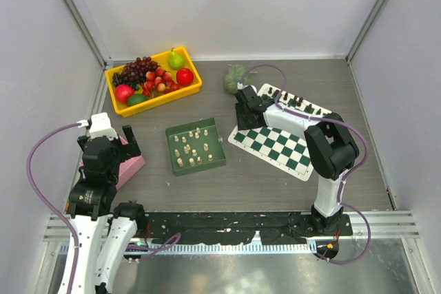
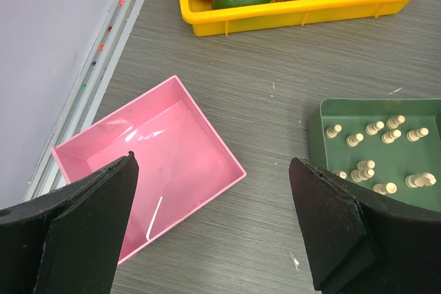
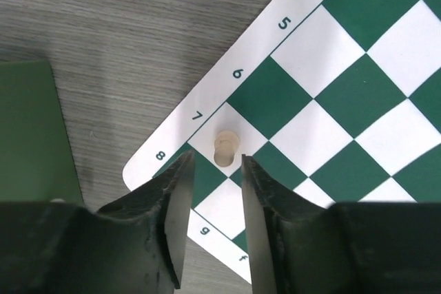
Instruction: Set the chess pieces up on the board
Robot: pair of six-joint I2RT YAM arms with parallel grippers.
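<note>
The board (image 1: 275, 144) lies right of centre; dark pieces (image 1: 296, 101) line its far edge. My right gripper (image 1: 242, 118) hovers over its left corner. In the right wrist view the gripper (image 3: 216, 160) is open a little, and a cream pawn (image 3: 226, 148) stands free on a white square of the board (image 3: 344, 94), just beyond the fingertips (image 3: 180, 170). Several cream pieces (image 1: 191, 149) lie in the green tray (image 1: 172, 132), also seen from the left wrist (image 2: 375, 129). My left gripper (image 1: 110, 144) is wide open and empty (image 2: 213, 225).
A pink tray (image 2: 148, 170) lies under my left gripper (image 1: 131, 164). A yellow bin (image 1: 158, 99) of fruit stands at the back left (image 2: 296, 12). A green lump (image 1: 234, 77) lies behind the board. The green tray's edge (image 3: 31, 129) is left of the board corner.
</note>
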